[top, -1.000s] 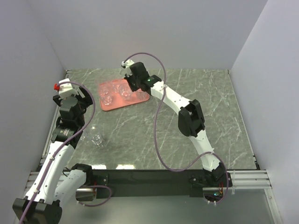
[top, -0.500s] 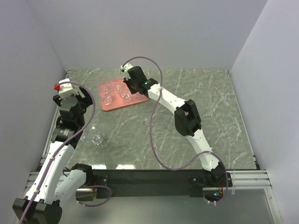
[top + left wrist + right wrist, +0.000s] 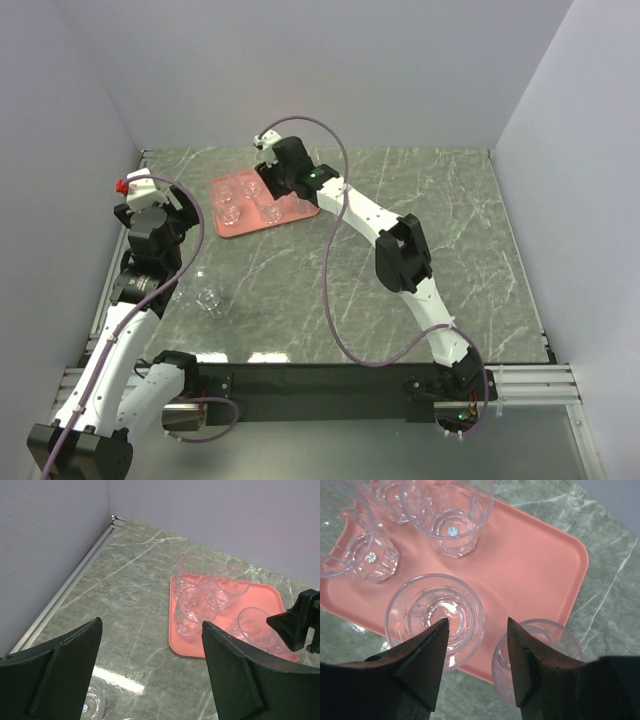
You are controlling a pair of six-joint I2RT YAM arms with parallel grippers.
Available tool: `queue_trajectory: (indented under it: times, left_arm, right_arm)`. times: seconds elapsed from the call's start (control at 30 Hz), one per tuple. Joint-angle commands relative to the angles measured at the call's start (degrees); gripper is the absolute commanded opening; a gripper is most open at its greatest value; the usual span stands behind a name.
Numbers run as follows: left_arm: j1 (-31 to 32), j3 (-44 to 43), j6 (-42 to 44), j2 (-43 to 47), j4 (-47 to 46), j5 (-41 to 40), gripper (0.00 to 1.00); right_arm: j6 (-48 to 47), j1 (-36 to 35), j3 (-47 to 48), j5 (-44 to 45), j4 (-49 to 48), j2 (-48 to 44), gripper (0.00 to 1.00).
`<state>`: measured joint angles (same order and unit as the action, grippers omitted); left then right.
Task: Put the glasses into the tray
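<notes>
The small clear round tumbler glasses (image 3: 447, 510) stand upright, mouths up, on the flat salmon-red rectangular tray (image 3: 530, 565). The right tool (image 3: 477, 625) hangs spread above the tray's rim, pinching nothing, with one glass just beside each finger. Bare tray floor runs on to a rounded corner. The tray lies skewed at the far left of the green marbled worktop (image 3: 440, 220). The left tool (image 3: 152, 630), spread wide, hovers well apart from the tray, a further glass (image 3: 208, 298) standing near it.
</notes>
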<state>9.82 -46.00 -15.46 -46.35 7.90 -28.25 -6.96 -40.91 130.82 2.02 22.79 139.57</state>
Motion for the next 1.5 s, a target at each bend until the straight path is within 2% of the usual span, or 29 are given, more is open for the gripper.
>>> queue_trajectory:
  times: [0.0, 0.2, 0.3, 0.4, 0.47, 0.5, 0.67, 0.77, 0.9, 1.13, 1.47]
  left_arm:
    - [-0.16, 0.65, 1.22, 0.03, -2.45, 0.91, 0.86]
    - [-0.16, 1.0, 1.23, -0.5, -2.72, 1.97, 0.86]
    - [-0.07, 1.26, 0.96, -0.76, -2.8, 2.67, 0.86]
    - [-0.16, 0.91, -1.4, -1.29, -1.84, 4.95, 0.87]
    - [-0.24, 0.47, -3.6, -1.38, -0.61, 8.81, 0.86]
    - [-0.24, 0.21, -6.48, -1.46, 0.18, 9.96, 0.86]
    - [-0.24, -2.51, -16.51, -2.25, 9.03, 15.14, 0.85]
    - [-0.24, -3.83, -24.42, -3.31, 16.14, 16.03, 0.84]
    - [-0.24, -4.71, -36.79, -4.89, 25.2, 16.47, 0.8]
    - [-0.24, -4.98, -49.3, -6.12, 37.88, 17.18, 0.65]
    - [-0.24, -1.47, -55.11, -7.0, 42.02, 15.86, 0.56]
  right_arm:
    - [-2.79, -0.49, 2.86, -2.98, -0.29, -8.77, 0.59]
    - [-7.97, -0.14, -5.48, -10.8, 3.66, -20.09, 0.62]
    - [-11.14, 0.56, -12.42, -19.64, 8.67, -26.95, 0.62]
    - [-14.83, 1.26, -21.9, -24.42, 12.8, -35.29, 0.62]
    - [-15.8, 1.79, -30.6, -24.35, 12.81, -40.14, 0.62]
    - [-15.89, 2.75, -36.72, -25.13, 12.37, -44.95, 0.62]
    - [-15.98, 8.99, -51.44, -28.56, 10.35, -57.63, 0.62]
    - [-15.63, 15.4, -57.42, -32.58, 10.7, -60.72, 0.62]
    - [-14.22, 19.28, -66.72, -35.23, 7.37, -66.95, 0.62]
    - [-14.22, 23.76, -71.14, -38.32, 6.31, -69.69, 0.62]
    - [-14.48, 25.26, -72.29, -39.2, 5.95, -69.87, 0.62]
